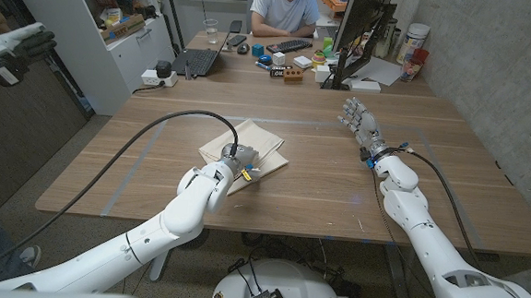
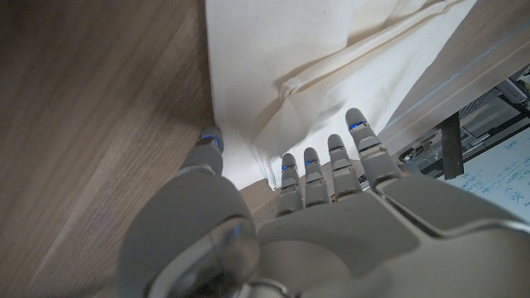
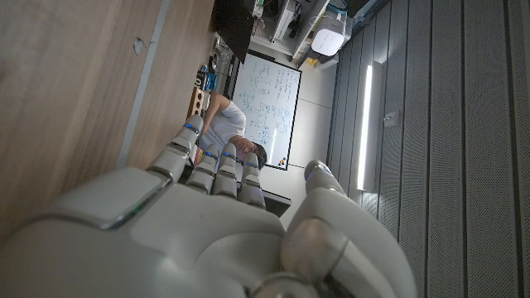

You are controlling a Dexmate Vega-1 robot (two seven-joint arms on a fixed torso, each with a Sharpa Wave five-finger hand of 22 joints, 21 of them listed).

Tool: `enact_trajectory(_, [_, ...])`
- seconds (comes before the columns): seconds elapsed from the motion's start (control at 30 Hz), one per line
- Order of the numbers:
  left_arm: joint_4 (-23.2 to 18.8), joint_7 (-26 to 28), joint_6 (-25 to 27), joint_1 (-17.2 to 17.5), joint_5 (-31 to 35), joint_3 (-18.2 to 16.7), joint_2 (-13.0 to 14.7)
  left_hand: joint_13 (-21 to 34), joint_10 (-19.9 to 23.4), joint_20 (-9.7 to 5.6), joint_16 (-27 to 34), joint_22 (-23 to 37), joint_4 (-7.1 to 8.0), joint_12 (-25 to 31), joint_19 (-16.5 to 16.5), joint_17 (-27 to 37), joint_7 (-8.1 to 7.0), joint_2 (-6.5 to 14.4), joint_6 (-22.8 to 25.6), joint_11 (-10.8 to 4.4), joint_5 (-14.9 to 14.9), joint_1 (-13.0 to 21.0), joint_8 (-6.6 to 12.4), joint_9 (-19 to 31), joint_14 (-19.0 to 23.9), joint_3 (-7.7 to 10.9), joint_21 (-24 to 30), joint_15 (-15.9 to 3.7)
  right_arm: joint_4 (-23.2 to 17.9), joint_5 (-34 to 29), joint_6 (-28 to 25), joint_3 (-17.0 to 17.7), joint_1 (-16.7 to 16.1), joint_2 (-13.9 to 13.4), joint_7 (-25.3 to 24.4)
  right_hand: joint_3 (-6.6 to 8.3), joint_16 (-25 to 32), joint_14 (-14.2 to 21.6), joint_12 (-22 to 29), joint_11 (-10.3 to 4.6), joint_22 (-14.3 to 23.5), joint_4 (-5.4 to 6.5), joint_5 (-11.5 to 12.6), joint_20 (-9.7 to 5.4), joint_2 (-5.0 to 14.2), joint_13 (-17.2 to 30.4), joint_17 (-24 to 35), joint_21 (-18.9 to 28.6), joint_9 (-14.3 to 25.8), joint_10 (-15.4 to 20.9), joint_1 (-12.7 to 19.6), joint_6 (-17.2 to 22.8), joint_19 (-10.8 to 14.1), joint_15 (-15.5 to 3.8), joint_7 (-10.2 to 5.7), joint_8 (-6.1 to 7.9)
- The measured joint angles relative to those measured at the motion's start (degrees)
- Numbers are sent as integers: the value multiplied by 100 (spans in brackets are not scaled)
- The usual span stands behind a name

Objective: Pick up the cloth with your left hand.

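Cloth (image 1: 247, 148) seen folded on surface (image 1: 337, 190), mid-front. Left hand (image 2: 290, 207) spread at near edge, nothing held. Right hand (image 1: 359, 122) raised, spread, nothing held. Cloth judged light, limp; edge fold best pinched.

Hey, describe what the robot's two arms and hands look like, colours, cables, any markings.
Both arms have smooth, rounded glossy white shells. A thick black cable loops over the table to the left hand, and a thinner black one runs along the right forearm. The right hand is grey and metallic-looking with jointed fingers. Small blue marks show at the fingertips and at the right wrist.
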Motion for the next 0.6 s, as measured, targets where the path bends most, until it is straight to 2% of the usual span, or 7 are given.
enact_trajectory(0.6, [75, -90, -11, -4, 71, 33, -78, 0, 0, 0, 0, 0, -15, 0, 0, 0, 0, 23, 0, 0, 0, 23, -33, 0, 30, -15, -22, -30, 163, 51, 128, 71, 49, 65, 136, -24, 0, -1, 0, 0, 0, -23, 0, 0, 0, 0, -9, 0, 0, 0, 0, 0, 0, 0, 0, 0])
